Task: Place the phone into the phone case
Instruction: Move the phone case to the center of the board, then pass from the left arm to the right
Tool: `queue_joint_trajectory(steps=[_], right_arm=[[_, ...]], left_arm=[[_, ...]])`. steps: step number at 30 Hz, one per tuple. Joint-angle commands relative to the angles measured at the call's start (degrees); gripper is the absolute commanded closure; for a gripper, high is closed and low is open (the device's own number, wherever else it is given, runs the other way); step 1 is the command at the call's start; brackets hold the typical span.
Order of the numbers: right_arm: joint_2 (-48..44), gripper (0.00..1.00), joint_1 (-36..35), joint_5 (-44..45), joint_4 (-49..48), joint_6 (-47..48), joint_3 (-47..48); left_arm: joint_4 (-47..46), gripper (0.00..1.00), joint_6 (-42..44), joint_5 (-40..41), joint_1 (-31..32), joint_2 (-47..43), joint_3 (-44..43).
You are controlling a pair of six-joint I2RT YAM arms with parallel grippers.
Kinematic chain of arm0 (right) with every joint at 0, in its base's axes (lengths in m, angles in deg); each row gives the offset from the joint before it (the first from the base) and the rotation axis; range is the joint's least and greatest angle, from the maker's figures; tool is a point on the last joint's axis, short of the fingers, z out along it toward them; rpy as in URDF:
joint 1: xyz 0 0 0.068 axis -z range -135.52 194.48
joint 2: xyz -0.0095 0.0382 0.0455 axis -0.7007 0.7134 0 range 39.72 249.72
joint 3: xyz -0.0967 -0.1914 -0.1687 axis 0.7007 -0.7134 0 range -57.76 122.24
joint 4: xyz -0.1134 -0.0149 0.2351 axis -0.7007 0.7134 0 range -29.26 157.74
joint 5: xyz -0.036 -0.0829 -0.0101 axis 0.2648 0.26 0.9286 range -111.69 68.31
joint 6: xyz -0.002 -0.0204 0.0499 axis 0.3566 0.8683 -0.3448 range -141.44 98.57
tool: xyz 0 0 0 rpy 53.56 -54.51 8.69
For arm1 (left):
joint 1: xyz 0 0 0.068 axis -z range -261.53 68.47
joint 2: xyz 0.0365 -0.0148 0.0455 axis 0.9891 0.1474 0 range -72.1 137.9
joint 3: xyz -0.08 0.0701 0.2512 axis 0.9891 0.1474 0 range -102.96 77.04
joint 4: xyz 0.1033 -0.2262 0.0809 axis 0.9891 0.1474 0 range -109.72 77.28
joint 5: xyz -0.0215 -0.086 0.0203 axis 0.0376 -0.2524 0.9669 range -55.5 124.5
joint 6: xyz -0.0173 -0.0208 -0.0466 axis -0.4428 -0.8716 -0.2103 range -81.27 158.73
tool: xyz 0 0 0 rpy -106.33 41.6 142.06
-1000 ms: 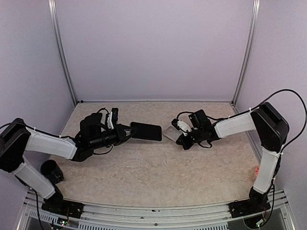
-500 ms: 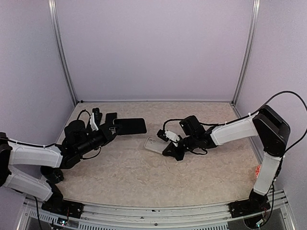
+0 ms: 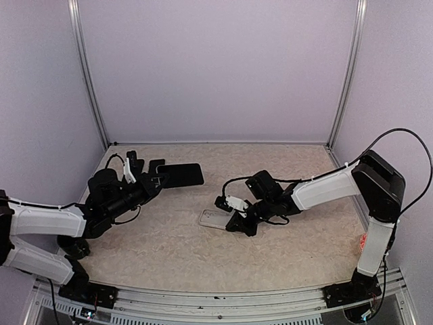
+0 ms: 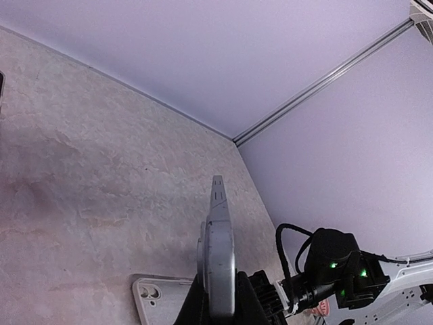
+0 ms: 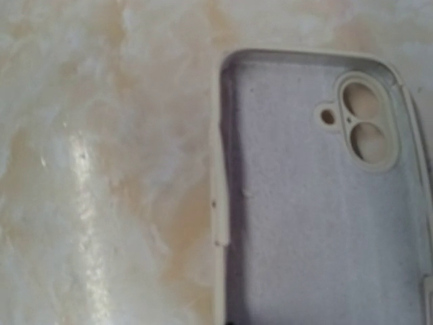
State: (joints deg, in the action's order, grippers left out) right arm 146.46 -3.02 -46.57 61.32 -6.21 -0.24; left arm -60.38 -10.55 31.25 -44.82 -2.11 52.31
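My left gripper (image 3: 154, 181) is shut on one end of a black phone (image 3: 180, 175) and holds it above the table at the back left. In the left wrist view the phone (image 4: 219, 257) stands edge-on between the black fingers (image 4: 197, 306). The phone case (image 3: 214, 219) is a pale grey shell with a camera cutout. It lies open side up on the table near the middle. My right gripper (image 3: 234, 219) is opening at its right end. The right wrist view shows the case's inside (image 5: 318, 203) close up; the fingers are out of that frame.
Small black items (image 3: 135, 160) lie at the back left corner behind the phone. A black cylinder (image 3: 73, 247) stands by the left arm's base. A red object (image 3: 364, 240) sits at the right edge. Walls close in the table on three sides.
My right gripper has brought the case left and toward the front, along the table. My left arm has pulled back to the left with the phone.
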Motion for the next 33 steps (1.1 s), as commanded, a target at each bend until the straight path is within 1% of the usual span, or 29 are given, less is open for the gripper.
queue_joint_trajectory(steps=[1, 4, 7, 12, 13, 16, 19, 21, 22, 23, 28, 33], right_arm=[[1.31, 0.96, -0.63, 0.67, 1.53, 1.0, 1.46], [1.57, 0.92, -0.74, 0.37, 1.65, 1.05, 1.47], [2.08, 0.83, -0.83, 0.69, 2.21, 1.33, 1.78], [1.39, 0.74, -0.84, 1.09, 2.57, 0.98, 1.73], [0.76, 0.7, -0.83, 1.16, 2.46, 0.68, 1.58], [-2.02, 0.57, -0.7, 1.89, 1.85, -0.57, 1.1], [-4.79, 0.39, 0.13, 2.15, 0.5, -2.26, 0.05], [-6.84, 0.22, 1.14, 1.83, -0.34, -4.03, -0.83], [-7.74, 0.04, 1.75, 1.11, -0.41, -4.91, -1.26], [-8.71, 0.01, 2.59, 0.5, -1.77, -6.26, -1.89], [-12.2, 0.0, 5.94, -1.42, -6.37, -12.79, -5.15], [-13.41, 0.0, 9.84, -9.67, -11.52, -21.45, -7.97]], left_arm=[[-3.62, 0.99, -0.24, -1.54, -0.32, 0.61, -0.22], [-3.68, 0.99, -0.34, -1.85, -0.41, 0.91, -0.31], [-4.03, 0.99, -0.41, -2.19, -0.41, 1.22, -0.25], [-4.46, 0.98, -0.15, -3.77, -0.49, 2.26, -0.78], [-4.64, 0.98, -0.05, -4.4, -0.57, 2.84, -0.89], [-5.15, 0.98, 0.26, -5.79, -0.76, 4.13, -1.31], [-6.2, 0.98, 0.3, -7.41, -0.89, 5.3, -1.66], [-6.76, 0.98, 0.06, -8.19, -0.94, 6.42, -1.92], [-7.44, 0.98, -0.01, -8.6, -0.94, 6.78, -2.06], [-7.9, 0.98, -0.1, -9.02, -0.94, 7.25, -2.05], [-10.48, 0.98, -0.49, -11.44, -0.94, 9.19, -2.56], [-13.59, 0.98, -0.74, -13.88, -0.85, 10.7, -2.6]])
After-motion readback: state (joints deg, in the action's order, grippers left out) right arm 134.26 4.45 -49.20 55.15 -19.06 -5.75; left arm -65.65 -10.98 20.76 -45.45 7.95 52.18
